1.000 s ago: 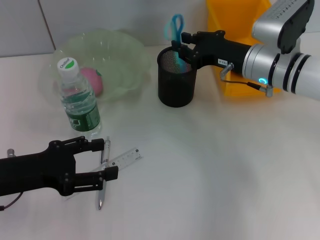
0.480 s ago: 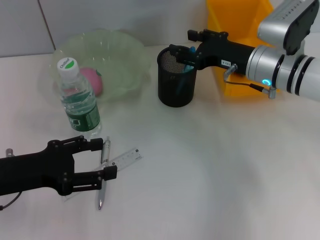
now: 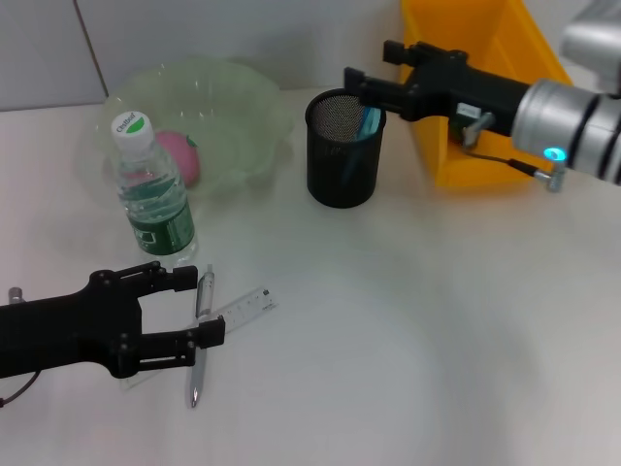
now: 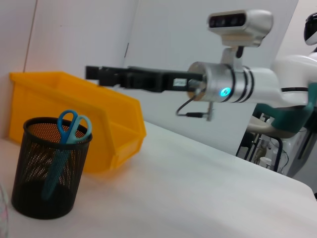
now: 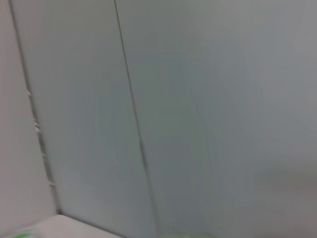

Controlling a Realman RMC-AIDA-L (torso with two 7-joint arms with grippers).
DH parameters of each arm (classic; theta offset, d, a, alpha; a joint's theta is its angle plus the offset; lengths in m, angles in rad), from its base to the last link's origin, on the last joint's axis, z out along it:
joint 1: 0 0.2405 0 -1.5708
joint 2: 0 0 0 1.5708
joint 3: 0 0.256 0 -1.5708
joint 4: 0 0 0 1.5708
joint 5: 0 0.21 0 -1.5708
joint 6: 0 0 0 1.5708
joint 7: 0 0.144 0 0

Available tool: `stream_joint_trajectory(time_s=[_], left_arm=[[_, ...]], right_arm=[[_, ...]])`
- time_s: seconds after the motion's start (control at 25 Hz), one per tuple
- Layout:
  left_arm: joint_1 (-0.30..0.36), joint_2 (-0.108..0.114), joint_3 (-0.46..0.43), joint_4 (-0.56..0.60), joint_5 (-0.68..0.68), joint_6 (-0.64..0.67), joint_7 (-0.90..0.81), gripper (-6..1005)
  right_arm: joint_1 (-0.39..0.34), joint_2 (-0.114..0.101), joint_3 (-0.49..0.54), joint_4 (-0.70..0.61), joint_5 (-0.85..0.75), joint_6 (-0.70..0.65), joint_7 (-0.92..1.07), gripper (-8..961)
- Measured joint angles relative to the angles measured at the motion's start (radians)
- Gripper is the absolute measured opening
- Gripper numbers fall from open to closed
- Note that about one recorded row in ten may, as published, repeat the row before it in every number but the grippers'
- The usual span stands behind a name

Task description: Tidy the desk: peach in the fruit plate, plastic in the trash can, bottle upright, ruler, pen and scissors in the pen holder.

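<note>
The left end effector (image 3: pixel 199 311) hovered spread well above the pen (image 3: pixel 200 335) — long axis running near-to-far; the right end effector (image 3: pixel 374 73), spread and empty, hung above the pen holder (image 3: pixel 342 160).

The blue scissors (image 3: pixel 369 124) stand in the black holder (image 3: pixel 342 163). The peach (image 3: pixel 180 156) lies in the plate (image 3: pixel 233 107); the bottle (image 3: pixel 152 197) is upright. Pen (image 3: pixel 201 335) and ruler (image 3: pixel 243 310) lie on the desk (image 3: pixel 408 330).
</note>
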Motion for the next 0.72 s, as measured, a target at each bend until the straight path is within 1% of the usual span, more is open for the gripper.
stream_joint_trajectory(time_s=[0.08, 0.12, 0.16, 0.2, 0.24, 0.28, 0.32, 0.36, 0.4, 0.44, 0.52, 0.56, 0.64, 0.68, 0.72], left_arm=[[-0.001, 0.0, -0.002, 0.0, 0.0, 0.0, 0.0, 837], [-0.001, 0.0, -0.002, 0.0, 0.0, 0.0, 0.0, 837], [-0.003, 0.0, -0.008, 0.0, 0.0, 0.0, -0.003, 837], [-0.003, 0.0, -0.009, 0.0, 0.0, 0.0, -0.004, 837], [-0.004, 0.0, -0.009, 0.0, 0.0, 0.0, -0.005, 837], [-0.008, 0.0, -0.01, 0.0, -0.001, 0.0, -0.008, 837], [-0.008, 0.0, -0.01, 0.0, -0.001, 0.0, -0.008, 837], [-0.013, 0.0, -0.01, 0.0, -0.001, 0.0, -0.01, 837], [-0.013, 0.0, -0.01, 0.0, -0.001, 0.0, -0.01, 837], [-0.016, 0.0, -0.01, 0.001, -0.001, 0.0, -0.011, 837], [-0.025, 0.0, -0.011, 0.001, -0.002, 0.0, -0.013, 837], [-0.025, 0.0, -0.011, 0.001, -0.002, 0.0, -0.013, 837], [-0.034, 0.001, -0.011, 0.006, -0.002, 0.0, -0.014, 837], [-0.034, 0.001, -0.011, 0.006, -0.002, 0.0, -0.014, 837], [-0.039, 0.001, -0.012, 0.007, 0.001, 0.0, -0.015, 837]], right_arm=[[-0.039, -0.019, 0.0, -0.049, -0.026, -0.081, 0.068, 774], [-0.056, -0.031, 0.002, -0.072, -0.051, -0.135, 0.11, 774], [-0.079, -0.063, 0.008, -0.111, -0.121, -0.249, 0.187, 774], [-0.079, -0.063, 0.008, -0.111, -0.121, -0.249, 0.187, 774], [-0.085, -0.079, 0.009, -0.124, -0.153, -0.297, 0.215, 774], [-0.089, -0.11, 0.016, -0.151, -0.238, -0.404, 0.273, 774], [-0.089, -0.11, 0.016, -0.151, -0.238, -0.404, 0.273, 774], [-0.084, -0.125, 0.044, -0.171, -0.328, -0.485, 0.311, 774], [-0.084, -0.125, 0.044, -0.171, -0.328, -0.485, 0.311, 774], [-0.079, -0.128, 0.061, -0.182, -0.379, -0.522, 0.329, 774], [-0.057, -0.132, 0.111, -0.231, -0.557, -0.63, 0.389, 774], [-0.057, -0.132, 0.111, -0.231, -0.557, -0.63, 0.389, 774], [-0.041, -0.131, 0.121, -0.259, -0.653, -0.675, 0.421, 773], [-0.041, -0.131, 0.121, -0.259, -0.653, -0.675, 0.421, 773], [-0.034, -0.129, 0.124, -0.274, -0.694, -0.688, 0.433, 773]])
